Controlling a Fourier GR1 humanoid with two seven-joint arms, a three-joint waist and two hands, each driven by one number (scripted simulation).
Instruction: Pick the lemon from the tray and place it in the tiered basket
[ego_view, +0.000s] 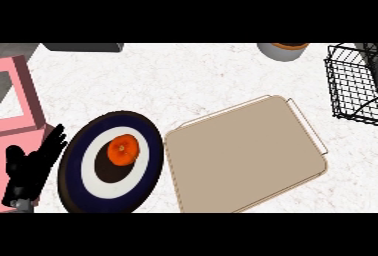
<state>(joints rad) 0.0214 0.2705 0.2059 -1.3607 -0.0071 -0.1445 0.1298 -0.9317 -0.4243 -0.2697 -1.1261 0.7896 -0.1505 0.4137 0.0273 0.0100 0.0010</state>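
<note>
We find the tray (244, 155) bare of lemon, the tiered basket (353, 85) to its upper right. Left of the tray, the left hand (31, 167) rests, fingers released, seemingly unneeded.

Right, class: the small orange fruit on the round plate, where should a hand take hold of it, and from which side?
Pinch the orange fruit across its rounded sides, coming from above. It lies low in the middle of the plate, so a sideways reach would probably meet the plate first. The left hand, open at the plate's left edge, is nearest.
</note>
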